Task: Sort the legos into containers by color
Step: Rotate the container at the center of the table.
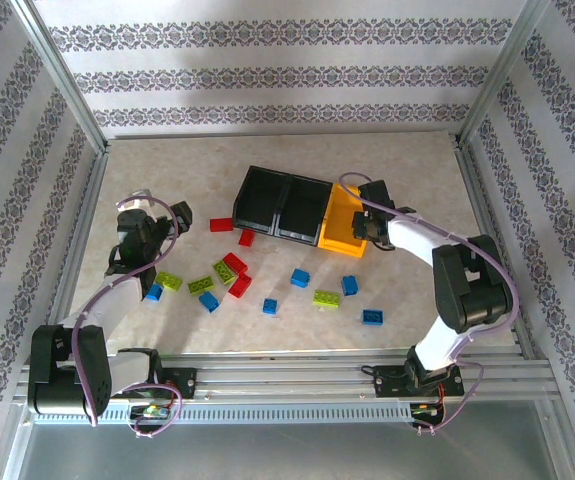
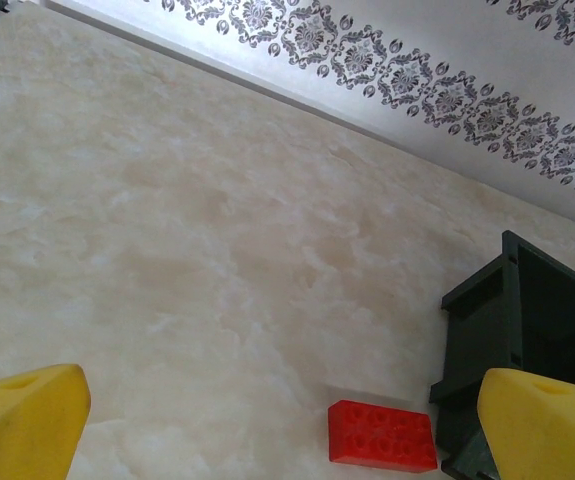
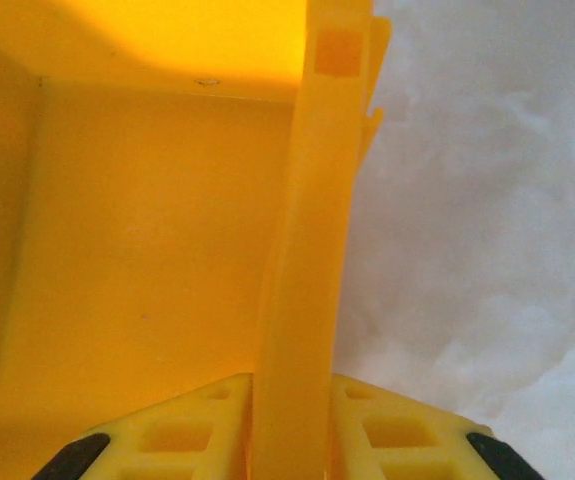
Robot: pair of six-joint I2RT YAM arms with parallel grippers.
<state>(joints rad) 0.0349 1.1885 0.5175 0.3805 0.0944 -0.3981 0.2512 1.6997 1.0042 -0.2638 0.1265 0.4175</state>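
Legos (image 1: 327, 297): scattered across the counter (image 1: 417, 180), unsorted.
Left pincer (image 2: 287, 430): spread wide, empty, near a red lego (image 2: 382, 436), likely lining up.
Right pincer (image 3: 292, 435): clamped on the yellow bin (image 1: 339, 238) wall, probably shifting it.
Black bins (image 1: 272, 200): joined alongside.

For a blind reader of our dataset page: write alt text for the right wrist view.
The right gripper is shut on a wall of the yellow bin, one finger on each side. The bin's inside lies left of the wall, the pale table right.
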